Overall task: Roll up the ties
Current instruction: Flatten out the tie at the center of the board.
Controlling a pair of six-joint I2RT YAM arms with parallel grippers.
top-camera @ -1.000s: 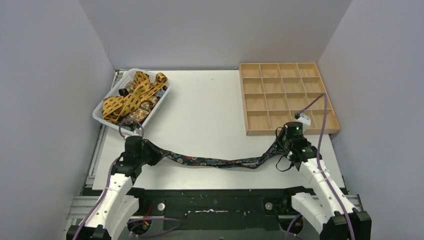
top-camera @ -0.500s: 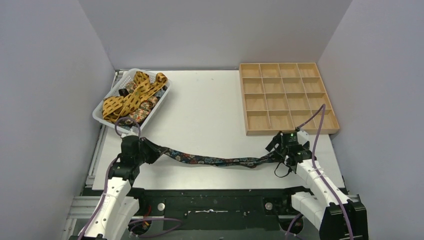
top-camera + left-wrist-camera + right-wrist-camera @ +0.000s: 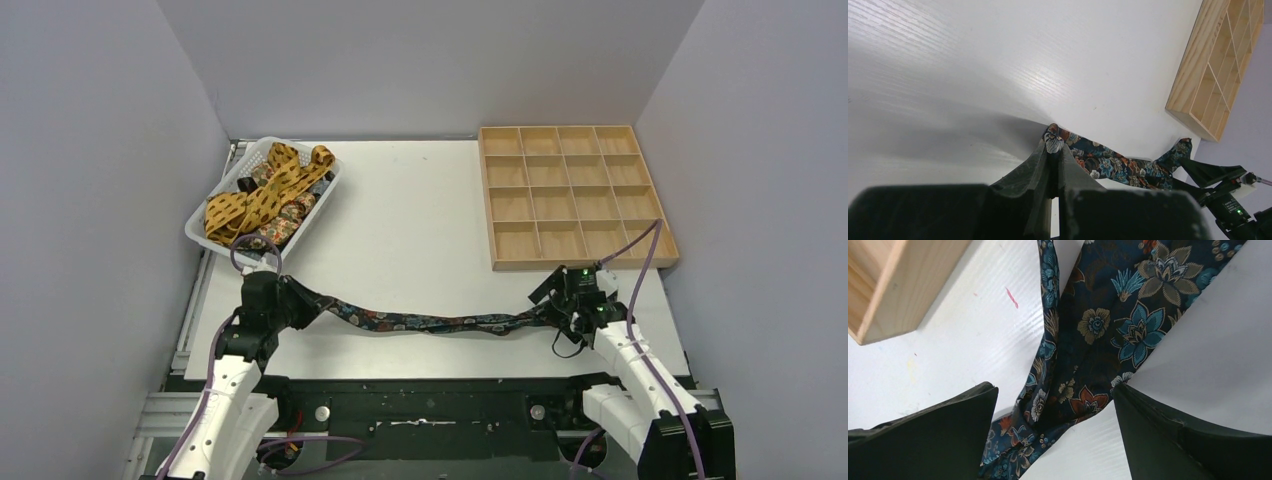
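The floral tie (image 3: 430,322) is lying across the 6 o'clock side of the table (image 3: 410,200), running from about 8 o'clock to 4 o'clock; the other ties (image 3: 262,195) are sitting in the basket (image 3: 200,238) at 10 o'clock. My left gripper (image 3: 1053,150) is pinching one end of the tie, its fingers pressed together on the cloth; my right gripper (image 3: 1053,390) is standing with the jaws spread, one finger on each side of the other end, and I am not seeing them touching the cloth.

I am judging that the step is to get the tie flat and straight before rolling; for this I am wanting the right jaws to close on the whole width, not on one folded edge, with the left pinch staying firm.

In the right wrist view the cloth is looking folded or twisted; I cannot tell which. The tip on that side is cut off by the frame; the left gripper's body is hiding the cloth below the pinch.
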